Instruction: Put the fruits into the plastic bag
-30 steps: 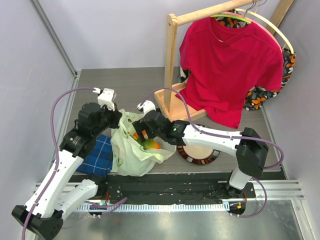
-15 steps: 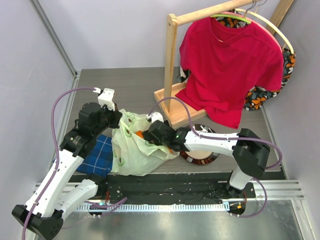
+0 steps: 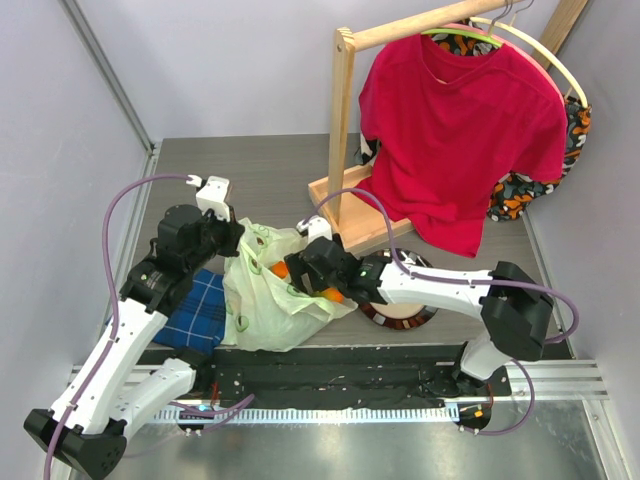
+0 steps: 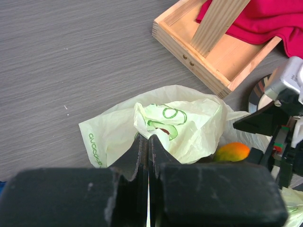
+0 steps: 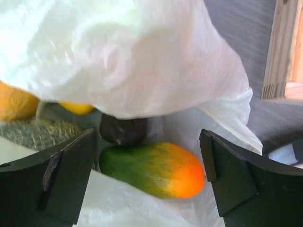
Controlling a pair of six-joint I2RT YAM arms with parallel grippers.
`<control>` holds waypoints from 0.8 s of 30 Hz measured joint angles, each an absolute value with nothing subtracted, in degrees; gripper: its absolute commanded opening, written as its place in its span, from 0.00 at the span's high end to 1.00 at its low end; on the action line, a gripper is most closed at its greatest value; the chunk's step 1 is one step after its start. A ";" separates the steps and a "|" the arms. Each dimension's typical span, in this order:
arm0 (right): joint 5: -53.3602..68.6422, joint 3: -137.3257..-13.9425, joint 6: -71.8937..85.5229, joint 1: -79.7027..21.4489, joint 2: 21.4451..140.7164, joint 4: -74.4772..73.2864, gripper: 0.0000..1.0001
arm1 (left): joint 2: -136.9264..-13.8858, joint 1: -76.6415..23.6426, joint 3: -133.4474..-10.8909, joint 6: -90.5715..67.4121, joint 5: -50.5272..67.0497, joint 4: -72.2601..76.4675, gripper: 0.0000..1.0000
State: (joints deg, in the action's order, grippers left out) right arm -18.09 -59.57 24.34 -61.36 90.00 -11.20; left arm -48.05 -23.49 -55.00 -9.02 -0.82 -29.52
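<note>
1. The pale yellow-green thin plastic bag (image 3: 262,300) with green avocado prints lies by the near edge of the grey wood-grain tabletop (image 3: 250,170). It sits left of the middle, with its mouth turned toward the right edge.
2. The left pincer (image 4: 147,141) is closed on a raised fold of the bag's upper rim. Its black fingers (image 4: 137,153) are pressed together with the film between them, and they hold the rim up on the side toward the far-left corner.
3. The right pincer (image 5: 147,142) stands wide open in the bag's mouth and grips nothing.
4. A long green-to-orange mango-like fruit (image 5: 154,169) lies on the bag's film between the right pincer's fingers (image 5: 66,175), touching neither.
5. A dark purple rounded piece (image 5: 123,130) sits just behind that fruit.
6. Deeper in the bag are a netted grey-green melon (image 5: 33,135) and yellow-orange round fruits (image 5: 14,101), partly hidden under the drooping upper film.
7. A blue plaid cloth (image 3: 198,302) lies just beside the bag toward the left edge, partly under the left arm.
8. A pale round plate with dark patterned rim (image 3: 395,318) sits just beside the bag toward the right edge, beneath the right arm.
9. The wooden tray base of a garment rack (image 3: 335,200) stands near the bag's mouth on the far side.
10. A red T-shirt (image 3: 460,130) hangs over the far-right corner.
11. Bare tabletop runs from the bag to the far edge and the far-left corner.
</note>
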 measured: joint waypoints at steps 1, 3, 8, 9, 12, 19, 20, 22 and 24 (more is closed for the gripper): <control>-18.61 -59.96 24.36 -61.21 90.52 -10.55 0.02 | -48.05 -23.49 -55.00 -9.02 -0.82 -29.52 1.00; -19.77 -61.06 24.38 -60.88 92.23 -9.10 0.03 | -48.05 -23.49 -55.00 -9.02 -0.80 -29.52 1.00; -21.93 -61.78 24.34 -59.86 95.96 -5.08 0.11 | -48.05 -23.49 -55.00 -9.02 -0.82 -29.50 1.00; -22.33 -61.78 24.27 -59.64 96.47 -4.05 0.13 | -48.05 -23.49 -55.00 -9.02 -0.82 -29.50 1.00; -23.73 -61.80 23.92 -59.07 97.32 -1.13 0.27 | -48.05 -23.49 -55.00 -9.02 -0.82 -29.47 1.00; -27.22 -64.45 21.71 -56.66 100.29 2.37 0.75 | -48.05 -23.49 -55.00 -9.02 -0.80 -29.45 1.00; -27.38 -64.60 21.19 -56.36 100.33 2.59 0.81 | -48.05 -23.49 -55.00 -9.02 -0.80 -29.45 1.00; -27.79 -64.88 20.03 -55.92 100.33 2.81 0.95 | -48.10 -23.49 -55.00 -9.02 -0.82 -29.43 1.00; -28.12 -65.49 18.85 -55.57 100.20 2.42 0.99 | -48.14 -23.49 -55.00 -8.99 -0.82 -29.41 1.00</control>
